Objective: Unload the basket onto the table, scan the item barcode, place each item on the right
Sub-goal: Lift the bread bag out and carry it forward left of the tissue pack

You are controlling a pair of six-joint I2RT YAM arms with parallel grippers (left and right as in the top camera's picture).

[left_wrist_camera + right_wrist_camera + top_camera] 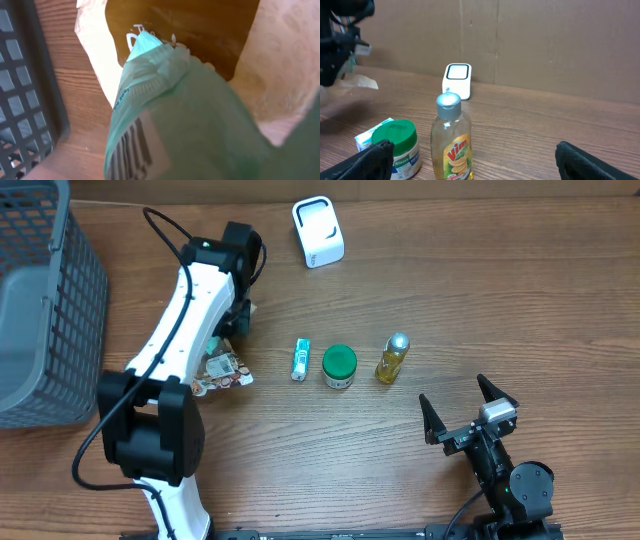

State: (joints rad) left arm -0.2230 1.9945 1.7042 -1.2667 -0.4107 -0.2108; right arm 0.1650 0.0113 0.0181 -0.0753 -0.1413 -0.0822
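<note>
1. Left gripper [229,335] is closed down on a teal pouch [190,100]. I can't see the fingers in its own wrist view because the pouch fills the frame, but from overhead the teal edge sticks out right at the jaws, so I'd call it a pinch.
2. That pouch is up off the table [330,450], hanging over a pink-and-white snack packet [226,370] lying flat below. Its barcode label [132,150] faces the wrist camera – so probably not facing the scanner yet.
3. Scanner [318,230] sits upright at the far edge, well apart from the pouch. My guess is the arm has to carry the pouch over and turn the label toward the scanner's window.
4. Basket [40,310] is off to the left, likely for finished items.
5. Small teal box [300,360], green-lidded jar [339,367] and Vim bottle [393,358] are lined up mid-table, seemingly waiting their turn.
6. Right gripper [452,387] is spread wide and holds nothing – parked near that row.
</note>
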